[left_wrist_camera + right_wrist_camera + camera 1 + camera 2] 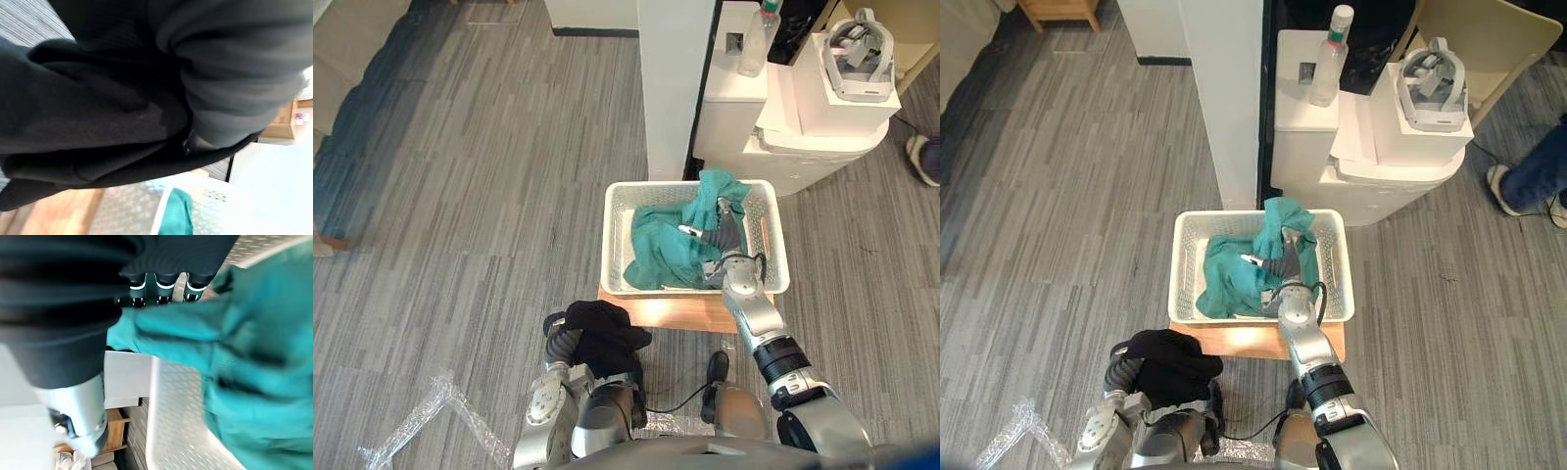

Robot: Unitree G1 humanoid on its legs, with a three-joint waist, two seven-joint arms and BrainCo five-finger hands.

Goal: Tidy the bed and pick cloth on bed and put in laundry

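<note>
A white laundry basket [615,245] stands on a wooden board [671,311] on the floor in front of me. A teal cloth [661,250] lies bunched inside it, one fold rising at the back rim. My right hand [724,240] is inside the basket against that fold, its fingers straight and its thumb spread apart; in the right wrist view the teal cloth [234,347] drapes across the fingers [164,289]. Close to my body, my left hand [563,345] is wrapped in a bundled black cloth [602,328], which also covers the left wrist view [98,112].
A white pillar [674,88] and a white cabinet [734,108] stand right behind the basket, with a plastic bottle [754,41] and a headset [857,57] on top. A person's shoe [925,159] is at the far right. Crumpled clear plastic [421,421] lies at lower left.
</note>
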